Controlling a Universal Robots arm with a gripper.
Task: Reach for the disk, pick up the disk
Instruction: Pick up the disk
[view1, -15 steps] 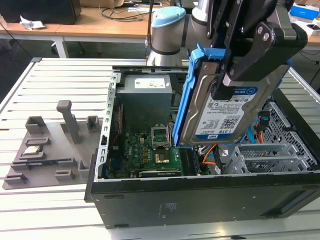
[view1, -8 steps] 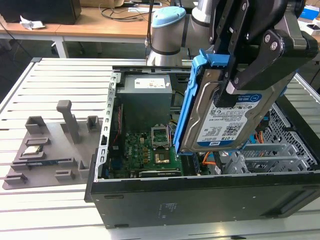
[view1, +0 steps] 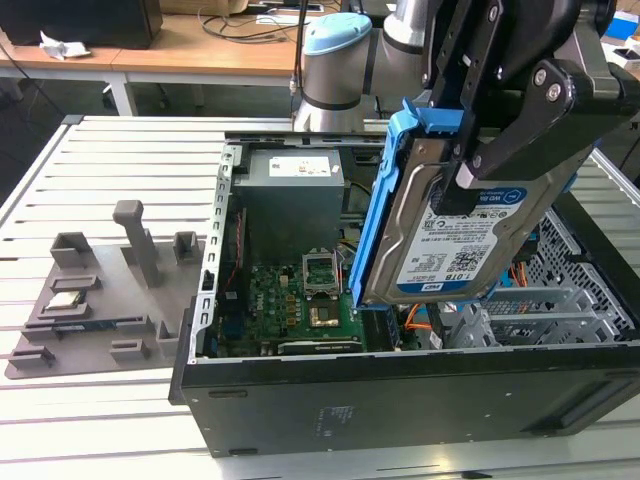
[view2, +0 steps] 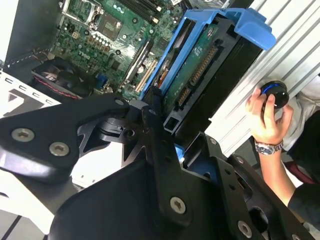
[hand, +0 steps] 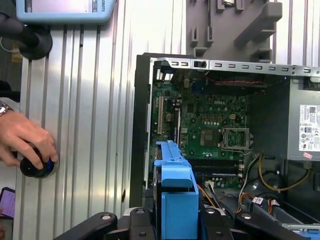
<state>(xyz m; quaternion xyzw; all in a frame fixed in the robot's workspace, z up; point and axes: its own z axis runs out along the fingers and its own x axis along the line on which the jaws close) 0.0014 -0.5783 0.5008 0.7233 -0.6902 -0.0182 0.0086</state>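
The ribbed metal surface (view1: 120, 160) spans the exterior view, carrying the open computer case (view1: 400, 400) in the lower centre and right, its green motherboard (view1: 290, 300) exposed and the grey power supply (view1: 290, 195) at the back. Left of the case lies a grey fixture tray (view1: 100, 300). In the upper right, the black gripper (view1: 470, 165) has its fingers (view1: 478, 180) closed on the disk (view1: 455, 240), which hangs tilted above the case, clear of it, blue bracket (view1: 385, 200) along its edge. In the first wrist view, a person's hand (hand: 22, 137) at the left edge rests on a black knob (hand: 35, 167)
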